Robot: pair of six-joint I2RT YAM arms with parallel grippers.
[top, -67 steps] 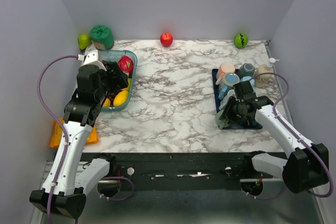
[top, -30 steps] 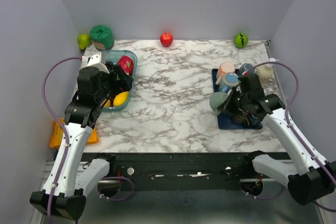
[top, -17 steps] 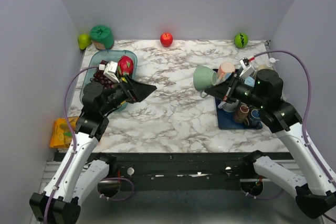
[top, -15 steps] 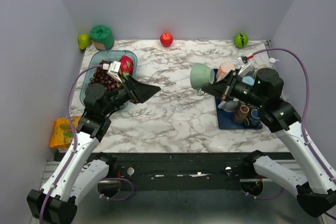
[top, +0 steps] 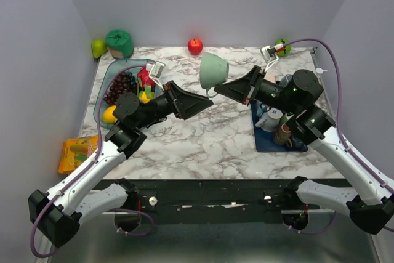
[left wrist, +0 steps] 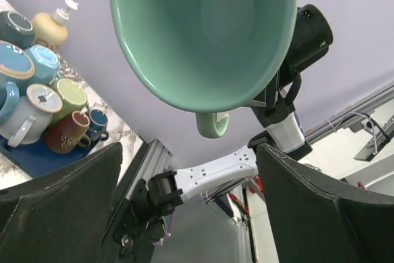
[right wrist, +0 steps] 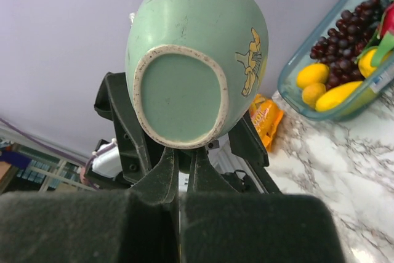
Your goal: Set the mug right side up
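A pale green mug (top: 213, 70) hangs in the air over the middle of the table, lying on its side. My right gripper (top: 218, 89) is shut on its handle, which points down. The right wrist view shows the mug's base (right wrist: 181, 93) just beyond the shut gripper (right wrist: 183, 152). My left gripper (top: 201, 100) is open, reaching from the left with its tips just under the mug. In the left wrist view the mug's mouth (left wrist: 203, 35) faces the camera, above the open gripper (left wrist: 188, 152), which touches nothing.
A blue tray (top: 271, 146) with several mugs stands at the right. On the left is a clear bin (top: 100, 100) of fruit, with an orange packet (top: 77, 152) at the table's left edge. A red apple (top: 195, 46) and green items (top: 119, 42) line the back.
My right arm lifted the green mug off the tray and carried it up and left to mid-table. My left arm swung from the fruit bin toward the mug, jaws open.
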